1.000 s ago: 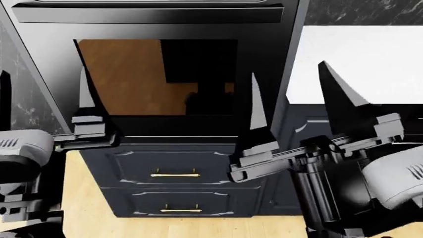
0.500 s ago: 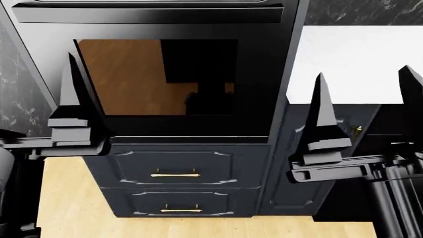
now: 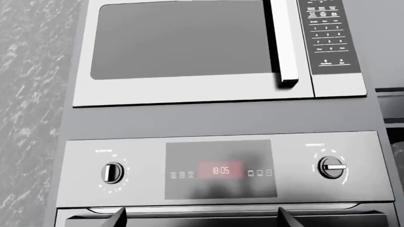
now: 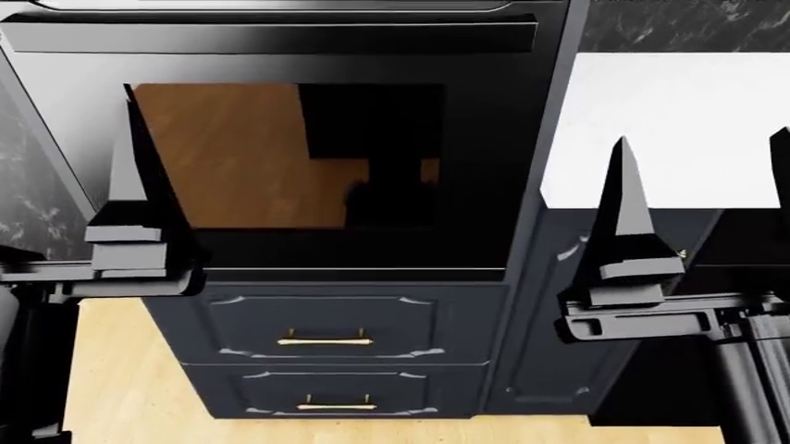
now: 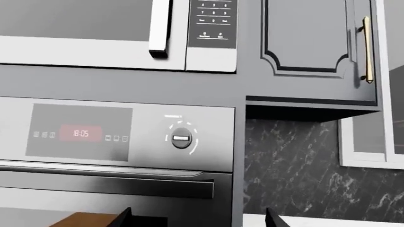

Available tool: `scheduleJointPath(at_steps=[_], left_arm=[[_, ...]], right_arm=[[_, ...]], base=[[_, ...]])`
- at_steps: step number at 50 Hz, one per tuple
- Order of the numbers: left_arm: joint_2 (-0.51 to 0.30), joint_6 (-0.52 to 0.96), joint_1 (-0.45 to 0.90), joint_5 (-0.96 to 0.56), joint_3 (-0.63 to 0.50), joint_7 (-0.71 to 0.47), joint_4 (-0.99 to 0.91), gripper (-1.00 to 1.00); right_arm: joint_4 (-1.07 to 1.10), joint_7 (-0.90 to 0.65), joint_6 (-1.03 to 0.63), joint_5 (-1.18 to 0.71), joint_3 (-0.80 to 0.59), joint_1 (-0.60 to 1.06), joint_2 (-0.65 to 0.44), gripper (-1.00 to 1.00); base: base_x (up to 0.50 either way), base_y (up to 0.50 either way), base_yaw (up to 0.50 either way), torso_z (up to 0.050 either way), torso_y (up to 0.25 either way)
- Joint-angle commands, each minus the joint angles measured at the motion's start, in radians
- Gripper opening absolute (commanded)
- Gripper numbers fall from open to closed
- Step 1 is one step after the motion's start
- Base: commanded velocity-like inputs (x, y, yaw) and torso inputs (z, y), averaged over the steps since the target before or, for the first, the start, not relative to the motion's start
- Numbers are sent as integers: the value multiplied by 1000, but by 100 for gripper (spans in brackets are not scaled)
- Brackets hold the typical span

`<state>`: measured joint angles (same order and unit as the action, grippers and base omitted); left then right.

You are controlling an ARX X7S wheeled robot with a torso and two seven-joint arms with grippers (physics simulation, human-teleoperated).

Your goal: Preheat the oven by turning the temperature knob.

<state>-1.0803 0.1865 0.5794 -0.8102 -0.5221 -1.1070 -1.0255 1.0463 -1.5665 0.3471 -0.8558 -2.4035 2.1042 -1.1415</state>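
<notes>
The oven (image 4: 321,176) stands above navy drawers (image 4: 324,340) and pale wood floor (image 4: 117,370); white counter (image 4: 667,129) beside it; temperature knob (image 5: 181,138) untouched; left gripper (image 3: 200,218) and right gripper (image 5: 197,218) both spread wide.

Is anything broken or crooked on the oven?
No, nothing looks wrong. The oven has its door shut, its red clock lit, and the temperature knob sits straight. The microwave above is closed too.

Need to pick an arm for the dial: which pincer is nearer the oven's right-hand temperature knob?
Right, as far as the views show. The right pincer is raised off the oven's right edge, the temperature knob near its camera's centre. The left pincer is by the oven's left edge.
</notes>
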Motion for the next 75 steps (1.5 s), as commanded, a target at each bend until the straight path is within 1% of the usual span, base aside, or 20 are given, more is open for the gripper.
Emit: scheduleJointPath(at_steps=[1,16,26,36,45,66,75], left_arm=[[-13,-13,10,-5,-12,-5,0,100],[-21,-17,24,-4,-31,-15,-7,100],[-25,-22,35,-1,-49,-22,-8,100],[-29,-28,54,-8,-64,-28,-8,100],[-38,-40,62,-8,-77,-35,-8,100],[-41,-48,90,-2,-117,-44,-7,100],[-52,-70,81,10,-128,-47,-2,100]], right_arm=[[1,-4,26,-2,-55,57,17,100],[1,-4,42,15,-95,81,17,100],[1,-4,35,26,-82,53,14,100],[1,-4,38,26,-93,62,16,100],[1,-4,55,17,-140,118,27,100],[1,-4,50,27,-139,111,21,100],[1,-4,32,12,-120,104,16,100]], base=[[285,0,0,0,0],[310,0,0,0,0],[320,0,0,0,0],[320,0,0,0,2],[320,0,0,0,1],[320,0,0,0,1],[253,0,0,0,1]])
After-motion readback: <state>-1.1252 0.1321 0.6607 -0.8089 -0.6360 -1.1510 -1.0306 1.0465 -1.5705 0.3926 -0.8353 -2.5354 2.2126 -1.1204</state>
